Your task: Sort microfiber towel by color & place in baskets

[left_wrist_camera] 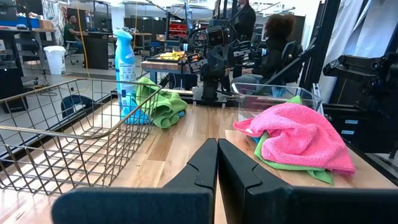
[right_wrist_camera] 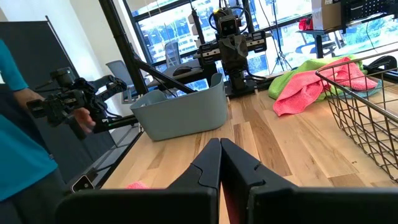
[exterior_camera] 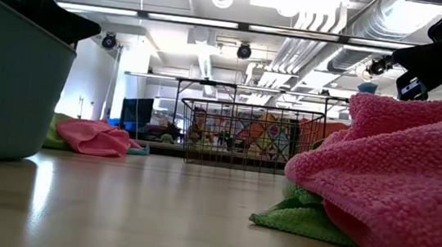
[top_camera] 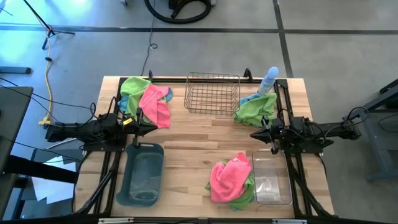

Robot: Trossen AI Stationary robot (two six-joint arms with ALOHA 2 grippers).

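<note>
Three piles of microfiber towels lie on the wooden table. A pink towel (top_camera: pixel 155 104) over green and blue ones sits at the far left. A green towel (top_camera: pixel 256 107) lies at the far right. A pink towel (top_camera: pixel 230 177) rests on a green one near the front. The brass wire basket (top_camera: pixel 212 93) stands at the far middle, the grey-blue tub (top_camera: pixel 142 173) near left, the clear tub (top_camera: pixel 271 179) near right. My left gripper (top_camera: pixel 154 127) hovers shut beside the far-left pile. My right gripper (top_camera: pixel 254 133) hovers shut below the green towel.
A pale blue spray bottle (top_camera: pixel 269 79) stands at the far right behind the green towel. Bare wood lies between the two grippers at the table's middle. People sit in the room beyond the table in the left wrist view.
</note>
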